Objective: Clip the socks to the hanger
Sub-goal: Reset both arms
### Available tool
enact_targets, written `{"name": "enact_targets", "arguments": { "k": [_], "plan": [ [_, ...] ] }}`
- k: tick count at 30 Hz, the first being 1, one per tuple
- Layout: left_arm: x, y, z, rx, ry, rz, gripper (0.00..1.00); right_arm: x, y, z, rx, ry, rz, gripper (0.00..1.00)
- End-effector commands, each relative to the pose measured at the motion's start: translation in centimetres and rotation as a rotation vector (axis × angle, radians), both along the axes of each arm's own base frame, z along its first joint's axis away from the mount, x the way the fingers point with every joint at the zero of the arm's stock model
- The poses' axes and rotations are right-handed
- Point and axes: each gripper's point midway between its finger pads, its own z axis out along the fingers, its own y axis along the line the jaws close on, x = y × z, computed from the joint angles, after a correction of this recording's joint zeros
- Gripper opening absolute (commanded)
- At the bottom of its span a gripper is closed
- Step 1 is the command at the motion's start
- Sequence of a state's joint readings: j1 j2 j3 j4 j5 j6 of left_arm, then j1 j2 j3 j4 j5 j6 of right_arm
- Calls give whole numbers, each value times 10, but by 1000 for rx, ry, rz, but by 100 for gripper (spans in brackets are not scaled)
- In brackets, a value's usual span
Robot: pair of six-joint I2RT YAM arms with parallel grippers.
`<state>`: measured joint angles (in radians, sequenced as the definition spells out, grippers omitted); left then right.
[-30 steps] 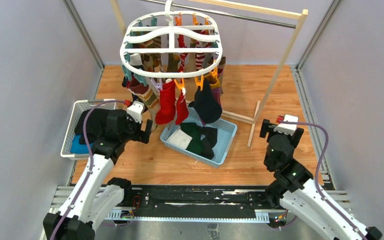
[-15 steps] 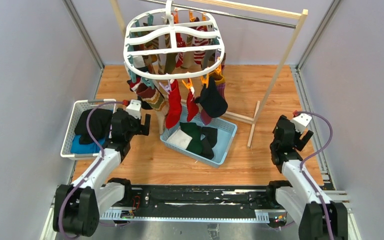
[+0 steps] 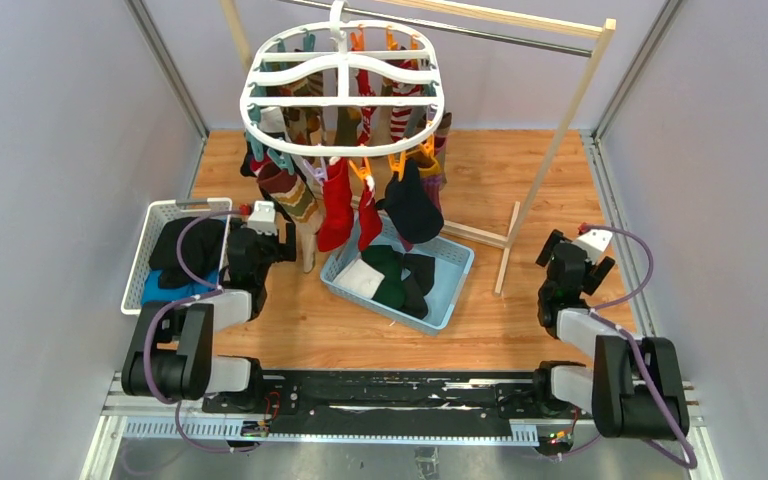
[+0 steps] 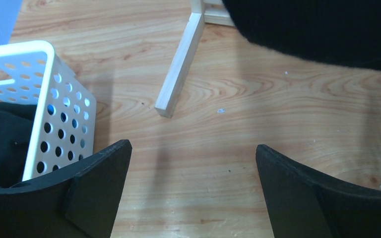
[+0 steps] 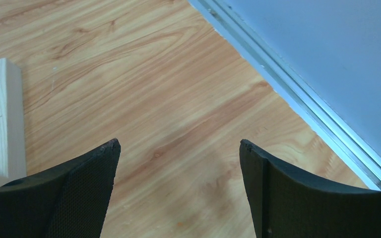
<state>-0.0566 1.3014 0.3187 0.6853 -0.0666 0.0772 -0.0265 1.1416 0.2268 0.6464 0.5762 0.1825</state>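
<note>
Grey walls (image 3: 50, 150), wooden tabletop (image 3: 520, 170), wooden-posted rail (image 3: 560, 140).

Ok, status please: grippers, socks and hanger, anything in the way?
Left gripper open, empty, beside white basket. Right gripper open, empty, above wooden table. Socks clipped on hanger; more in blue bin. No obstacle seen.

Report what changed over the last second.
The left hand drew back and sank beside the white basket. The right hand drew back and sank on the right side. Nothing was grasped or released: both hands are open and empty. The hanger swayed with its clipped socks, then settled back. The blue tray, its loose socks and the basket stayed put.
</note>
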Motion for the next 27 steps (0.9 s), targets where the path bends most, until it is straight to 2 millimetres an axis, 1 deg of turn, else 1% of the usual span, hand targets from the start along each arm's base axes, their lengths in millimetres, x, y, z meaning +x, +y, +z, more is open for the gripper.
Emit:
{"name": "enact_targets", "arguments": {
  "k": [1,2,4,5,7,8,10,11,12,13,14,16,27],
  "plan": [
    [9,2,19,-27,-122,15,100,21,9,6,-1,-84,95,88],
    [8,3,22,-28,-139,18,100,22,11,6,-6,-81,112,88],
    [-3,3,10,-27,-154,14,100,24,16,6,-3,-74,142,89],
    [-5,3,19,-40,-220,17,100,24,20,6,-12,-72,168,89],
    [-11,7,23,-48,-257,44,100,25,30,9,-48,-102,228,89],
    [-13,9,21,-46,-243,53,100,28,39,10,-66,-104,289,89],
    [-12,10,22,-50,-247,61,100,38,66,8,-131,-114,437,89],
    [-10,11,22,-51,-248,68,100,43,72,7,-177,-123,466,89],
    [-7,12,20,-52,-235,76,100,47,73,0,-193,-78,451,90],
    [-4,12,15,-49,-197,78,100,50,70,-5,-190,-17,421,90],
    [-2,10,14,-44,-178,66,100,51,67,-9,-165,31,407,91],
    [0,6,17,-40,-186,39,100,52,64,-8,-136,23,407,91],
    [0,6,17,-42,-193,38,100,50,65,-6,-162,12,398,91]
  ]
}}
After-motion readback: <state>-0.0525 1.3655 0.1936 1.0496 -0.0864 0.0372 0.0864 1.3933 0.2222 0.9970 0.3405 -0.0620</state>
